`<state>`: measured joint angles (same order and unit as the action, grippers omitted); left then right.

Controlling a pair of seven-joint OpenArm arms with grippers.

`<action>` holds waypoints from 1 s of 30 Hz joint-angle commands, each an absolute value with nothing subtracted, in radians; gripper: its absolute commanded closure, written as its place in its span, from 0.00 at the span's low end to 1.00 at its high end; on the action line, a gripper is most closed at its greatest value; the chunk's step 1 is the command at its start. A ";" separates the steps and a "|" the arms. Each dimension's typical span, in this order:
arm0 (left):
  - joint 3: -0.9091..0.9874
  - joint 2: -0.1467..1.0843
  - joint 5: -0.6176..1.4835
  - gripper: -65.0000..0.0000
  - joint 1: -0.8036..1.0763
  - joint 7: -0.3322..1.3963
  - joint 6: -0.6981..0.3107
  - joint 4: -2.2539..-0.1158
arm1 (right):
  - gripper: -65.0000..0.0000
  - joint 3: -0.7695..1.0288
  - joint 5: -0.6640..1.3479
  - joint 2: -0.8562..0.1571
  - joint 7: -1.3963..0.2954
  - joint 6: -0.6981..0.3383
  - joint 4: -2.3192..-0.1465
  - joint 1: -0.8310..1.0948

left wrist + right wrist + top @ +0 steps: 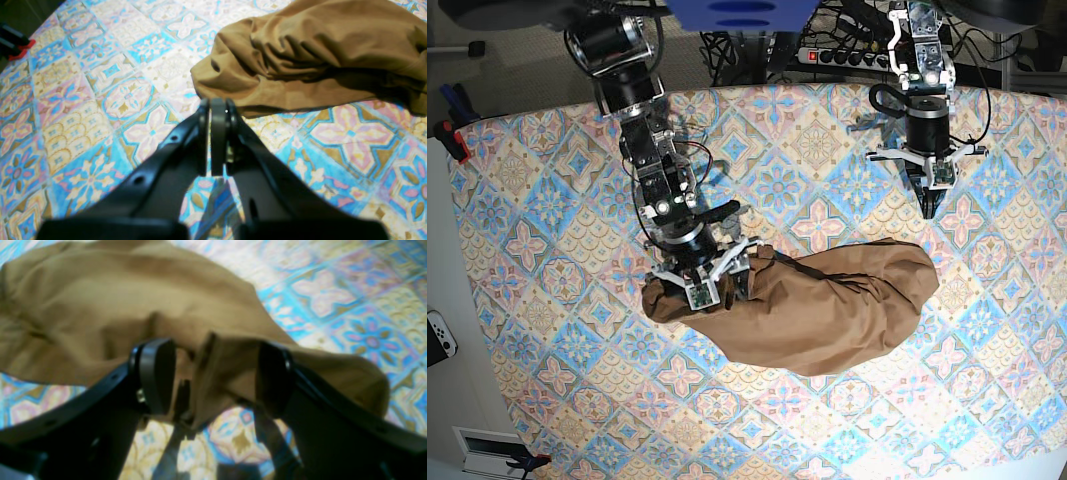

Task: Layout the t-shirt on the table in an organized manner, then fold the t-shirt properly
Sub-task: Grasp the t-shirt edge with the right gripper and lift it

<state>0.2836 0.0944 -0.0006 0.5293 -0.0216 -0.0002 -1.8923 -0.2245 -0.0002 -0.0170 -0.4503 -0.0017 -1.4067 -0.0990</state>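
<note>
On the table (517,200) my shirt (827,310) is bunched, nothing folded; right claw (213,376) spread around cloth, left claw (215,110) pressed together.

A red-and-black clamp (451,139) grips the edge; a power strip (842,55) lies behind.

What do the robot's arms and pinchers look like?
Both arms are black and silver, built from chunky round joints with thin black cables looping beside them. The left gripper and right gripper each have two black curved fingers ending in flat grey pads. White brackets sit near the wrists.
</note>
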 commanded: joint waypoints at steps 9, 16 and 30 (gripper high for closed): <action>0.286 0.097 -0.002 1.00 0.530 -0.045 0.002 -1.911 | 0.41 -0.226 0.007 -0.012 -0.449 -0.010 -1.326 -0.142; 0.286 0.097 -0.004 1.00 0.530 -0.042 0.002 -1.911 | 0.41 -0.226 0.007 -0.012 -0.377 -0.010 -1.268 -0.160; 0.286 0.097 0.005 1.00 0.496 0.104 0.002 -1.914 | 1.00 -0.226 0.007 -0.012 -0.378 -0.010 -1.277 -0.157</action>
